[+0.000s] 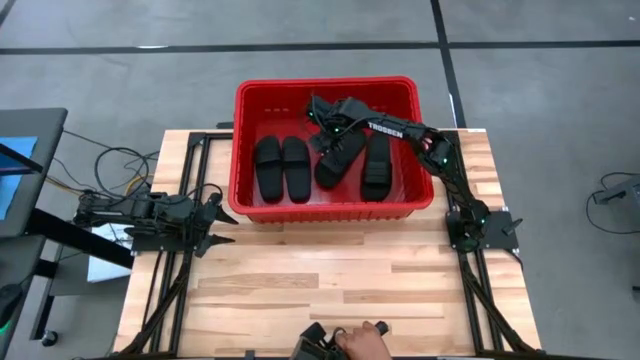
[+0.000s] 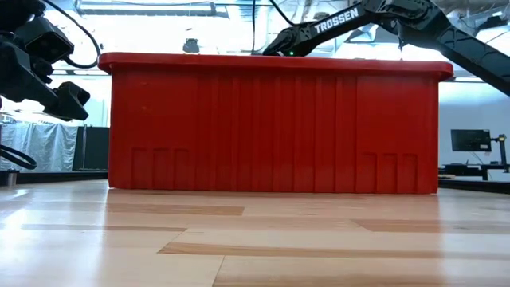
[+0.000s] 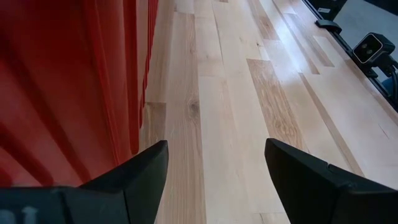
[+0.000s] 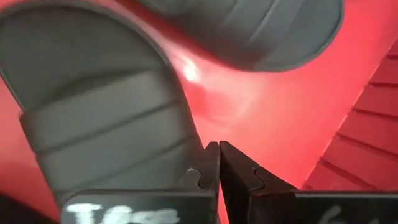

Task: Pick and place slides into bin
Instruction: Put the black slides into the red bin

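Note:
The red bin [image 1: 325,208] stands at the table's far middle and fills the low view [image 2: 271,127]. Several black slides lie on its floor: a pair side by side at the left [image 1: 281,168], one slanted in the middle [image 1: 338,160] and one at the right [image 1: 376,166]. My right gripper [image 4: 219,158] is shut, low inside the bin near its middle. It is close beside the slanted slide [image 4: 106,118], with another slide [image 4: 261,25] ahead. My left gripper [image 3: 214,168] is open and empty beside the bin's left near corner [image 1: 218,215]. My right gripper has nothing between its shut fingers. One finger [image 4: 205,165] lies right beside the edge of the slanted slide's strap [image 4: 168,146]. I cannot tell whether it touches the strap.
Bare wooden table [image 1: 330,275] stretches from the bin to the near edge. A person's hand [image 1: 365,335] holds a dark device at the near edge. Cables and equipment [image 1: 110,170] lie left of the table. A small camera [image 3: 370,46] sits at the table's edge.

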You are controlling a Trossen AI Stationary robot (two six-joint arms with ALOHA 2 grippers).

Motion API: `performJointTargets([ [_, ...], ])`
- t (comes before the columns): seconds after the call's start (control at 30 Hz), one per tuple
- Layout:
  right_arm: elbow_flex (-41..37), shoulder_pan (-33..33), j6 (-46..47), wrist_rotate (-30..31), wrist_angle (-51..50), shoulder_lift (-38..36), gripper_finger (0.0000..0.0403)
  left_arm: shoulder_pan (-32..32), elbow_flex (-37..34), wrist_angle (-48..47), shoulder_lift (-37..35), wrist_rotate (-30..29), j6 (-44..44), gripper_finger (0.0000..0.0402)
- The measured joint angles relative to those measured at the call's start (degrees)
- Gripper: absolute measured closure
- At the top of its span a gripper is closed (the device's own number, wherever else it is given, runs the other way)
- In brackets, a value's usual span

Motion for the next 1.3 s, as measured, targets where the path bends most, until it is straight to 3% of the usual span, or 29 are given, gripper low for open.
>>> performJointTargets([
  [0.5,-0.02,-0.24,-1.16,1.24,-16.68,0.02,0.0403,0.02,0.00,0.00,0.00,0.00,0.00,0.0143],
  [1.0,2.63,1.40,-0.79,8.97,-20.09,-0.20,0.0403,0.00,0.00,0.00,0.00,-0.02,0.00,0.0143],
  [1.13,5.56,1.26,-0.69,7.40,-14.73,-0.20,0.0403,0.01,0.00,-0.01,-0.01,-0.02,0.00,0.0143],
  [1.3,7.57,1.25,-0.71,-0.13,-10.66,-0.18,0.0403,0.01,0.00,-0.01,0.00,0.00,0.00,0.0143],
])
